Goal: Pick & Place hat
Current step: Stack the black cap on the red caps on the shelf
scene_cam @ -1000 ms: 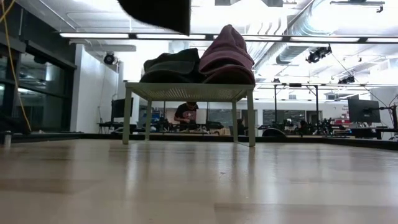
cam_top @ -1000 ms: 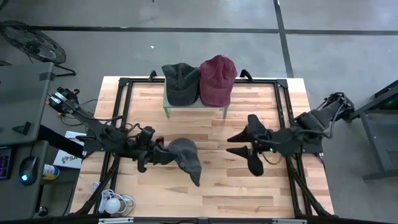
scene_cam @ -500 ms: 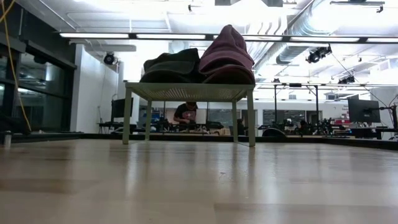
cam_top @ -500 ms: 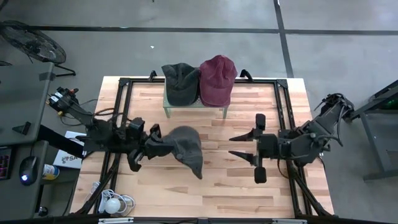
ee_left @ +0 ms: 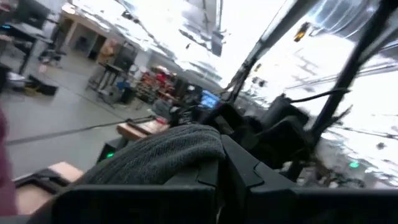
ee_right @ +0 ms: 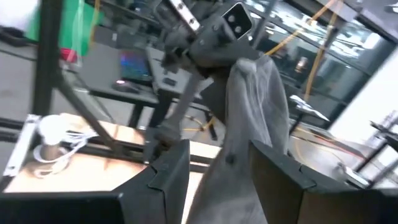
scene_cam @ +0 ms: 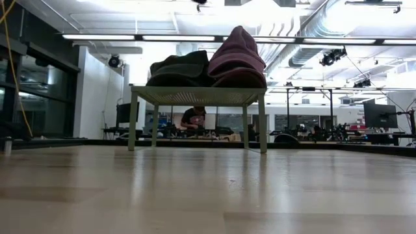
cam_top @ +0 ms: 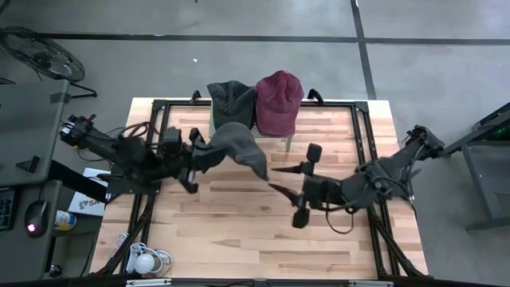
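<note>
While the grey hat (cam_top: 237,147) hangs above the desk (cam_top: 239,231) just in front of the small rack (cam_top: 249,134), the left gripper (cam_top: 194,154) at its nine o'clock holds it with jaws clamped on the fabric. The dark green cap (cam_top: 230,102) and maroon cap (cam_top: 277,100) sit on the rack at twelve o'clock. The right gripper (cam_top: 280,179) approaches from four o'clock, jaws parted and empty.

The light wooden plank table (cam_top: 255,239) carries a black metal frame (cam_top: 155,112) along its edges. At the middle of the far edge stands a small pale green metal stand (scene_cam: 195,96). On the stand lie a dark green cap (cam_top: 227,100) and a maroon cap (cam_top: 279,100), touching side by side.
</note>
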{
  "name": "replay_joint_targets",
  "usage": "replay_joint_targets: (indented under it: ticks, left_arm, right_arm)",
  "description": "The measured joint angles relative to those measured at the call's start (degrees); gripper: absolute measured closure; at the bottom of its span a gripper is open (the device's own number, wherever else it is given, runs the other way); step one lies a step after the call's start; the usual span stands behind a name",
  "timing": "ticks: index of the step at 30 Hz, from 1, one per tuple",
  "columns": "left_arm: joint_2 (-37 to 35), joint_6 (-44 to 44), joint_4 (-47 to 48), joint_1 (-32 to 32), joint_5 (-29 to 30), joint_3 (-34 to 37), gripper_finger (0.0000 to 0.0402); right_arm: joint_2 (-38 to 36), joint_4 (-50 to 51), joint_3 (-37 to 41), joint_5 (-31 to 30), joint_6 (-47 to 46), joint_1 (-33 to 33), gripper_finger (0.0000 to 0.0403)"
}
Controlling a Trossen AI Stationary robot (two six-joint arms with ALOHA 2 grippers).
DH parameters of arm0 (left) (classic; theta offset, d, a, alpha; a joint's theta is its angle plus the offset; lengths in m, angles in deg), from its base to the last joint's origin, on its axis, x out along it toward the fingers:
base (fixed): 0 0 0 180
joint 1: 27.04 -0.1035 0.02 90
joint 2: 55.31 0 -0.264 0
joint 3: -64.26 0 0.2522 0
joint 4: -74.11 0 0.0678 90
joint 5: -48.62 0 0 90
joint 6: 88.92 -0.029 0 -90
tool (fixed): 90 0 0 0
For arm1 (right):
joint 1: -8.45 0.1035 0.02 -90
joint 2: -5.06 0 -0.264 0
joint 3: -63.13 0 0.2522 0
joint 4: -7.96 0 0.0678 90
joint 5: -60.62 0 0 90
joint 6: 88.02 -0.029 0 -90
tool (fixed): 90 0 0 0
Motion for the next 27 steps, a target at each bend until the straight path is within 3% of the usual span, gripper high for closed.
replay_joint_targets:
  ticks: [9,21,27]
  left_arm:
    - [1.4,0.0,0.5,-8.0,-3.4,0.1,0.0401]
    - [2.0,3.4,0.6,-14.8,-12.0,0.1,0.0401]
    - [2.0,3.5,0.6,-14.8,-13.2,0.1,0.0401]
  right_arm:
    - [0.0,-0.2,0.0,-3.9,-0.8,-4.3,0.023]
    - [0.0,0.3,0.0,-0.9,-5.7,-10.8,0.0087]
    - [0.0,0.6,0.0,-0.4,-5.4,-13.2,0.0077]
